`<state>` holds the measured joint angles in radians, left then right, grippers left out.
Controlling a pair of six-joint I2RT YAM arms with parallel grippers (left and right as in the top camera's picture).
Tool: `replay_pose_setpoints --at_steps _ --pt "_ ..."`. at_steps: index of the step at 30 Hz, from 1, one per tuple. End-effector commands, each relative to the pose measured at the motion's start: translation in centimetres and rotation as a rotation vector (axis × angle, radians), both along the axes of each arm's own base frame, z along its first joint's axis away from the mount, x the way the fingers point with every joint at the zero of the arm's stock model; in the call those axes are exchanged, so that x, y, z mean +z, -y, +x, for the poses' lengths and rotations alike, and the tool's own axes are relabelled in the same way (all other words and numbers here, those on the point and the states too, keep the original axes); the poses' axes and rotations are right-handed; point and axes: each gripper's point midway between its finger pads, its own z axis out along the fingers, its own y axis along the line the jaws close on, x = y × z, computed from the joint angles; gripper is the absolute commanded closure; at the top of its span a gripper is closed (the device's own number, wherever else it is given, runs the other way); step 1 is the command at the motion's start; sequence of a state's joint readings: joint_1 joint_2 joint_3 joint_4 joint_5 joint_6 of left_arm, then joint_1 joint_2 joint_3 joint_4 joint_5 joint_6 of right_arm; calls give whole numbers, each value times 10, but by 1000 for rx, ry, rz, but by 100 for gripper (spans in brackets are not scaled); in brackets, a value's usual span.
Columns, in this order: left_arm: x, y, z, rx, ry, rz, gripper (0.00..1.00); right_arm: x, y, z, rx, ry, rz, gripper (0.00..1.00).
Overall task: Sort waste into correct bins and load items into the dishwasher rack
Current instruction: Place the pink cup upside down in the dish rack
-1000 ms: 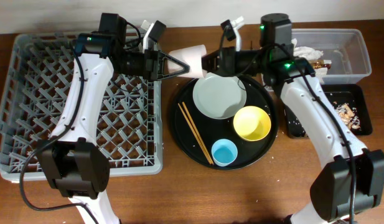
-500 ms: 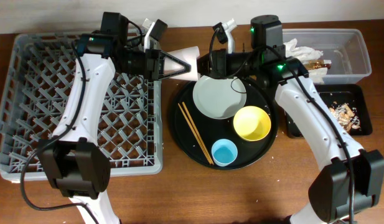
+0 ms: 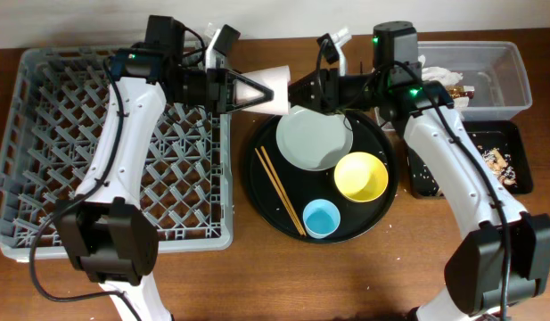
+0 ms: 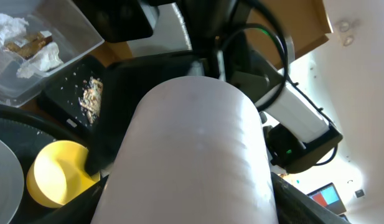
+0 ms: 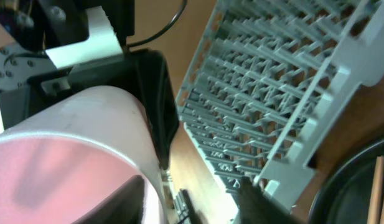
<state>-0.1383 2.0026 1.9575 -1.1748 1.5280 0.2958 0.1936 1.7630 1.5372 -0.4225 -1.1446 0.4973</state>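
The right arm still reaches toward the dishwasher rack (image 3: 96, 152). Just off the rack's far right corner, the left gripper (image 3: 255, 90) clamps the small white cup (image 3: 275, 85). The right gripper (image 3: 303, 89) sits beyond the cup, partly open. Handover appears complete; racking comes next.

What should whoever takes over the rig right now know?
Grippers: left gripper and right gripper meet at the white cup, held in the air between rack and round tray; I cannot tell which one grips it.
Done: napkin and wrapper in clear tub, scraps in black tray.
Left: nothing racked; plate, yellow bowl, blue cup, chopsticks on the round tray.
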Motion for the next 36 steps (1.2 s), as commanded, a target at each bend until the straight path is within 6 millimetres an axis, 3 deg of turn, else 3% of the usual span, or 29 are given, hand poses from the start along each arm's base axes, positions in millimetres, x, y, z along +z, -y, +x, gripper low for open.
replay_pose_setpoints --at_steps 1,3,5,7,8,9,11,14,17,19,22,26,29,33,34,36 --pt "17 -6 -2 1 58 -44 43 -6 6 7 -27 2 -16 31" --pt "0 -20 13 75 70 55 46 -6 13 12 -46 -1 -18 25" --pt "-44 -44 39 227 38 334 49 -12 37 20 -99 -16 -34 23" --pt "-77 -84 67 433 -29 625 49 -31 57 24 -164 -62 -108 22" --pt "-91 -119 80 601 -46 846 49 -55 70 23 -229 -124 -216 21" --pt "-99 -144 81 700 -53 1019 49 -71 79 20 -265 -164 -297 21" --pt "-119 -165 52 733 -123 1309 49 -94 96 15 -334 -234 -424 22" --pt "-131 -164 -7 628 -283 1516 49 -101 102 13 -355 -254 -466 21" --pt "-132 -170 -32 634 -405 1589 49 -102 104 13 -363 -256 -479 21" --pt "-139 -170 -37 620 -437 1602 49 -103 104 13 -362 -259 -480 21" --pt "-179 -161 -47 590 -549 1580 48 -103 105 14 -361 -243 -493 21" --pt "-206 -151 -50 558 -584 1536 48 -104 106 13 -361 -246 -493 21" --pt "-208 -146 -32 606 -524 1495 48 -105 106 11 -358 -257 -496 21" --pt "-207 -154 -44 585 -548 1553 49 -106 107 10 -358 -262 -505 21" --pt "-203 -153 -44 585 -547 1546 49 -107 107 9 -358 -264 -506 21" --pt "-172 -153 -44 634 -495 1501 49 -107 107 9 -358 -265 -506 21"
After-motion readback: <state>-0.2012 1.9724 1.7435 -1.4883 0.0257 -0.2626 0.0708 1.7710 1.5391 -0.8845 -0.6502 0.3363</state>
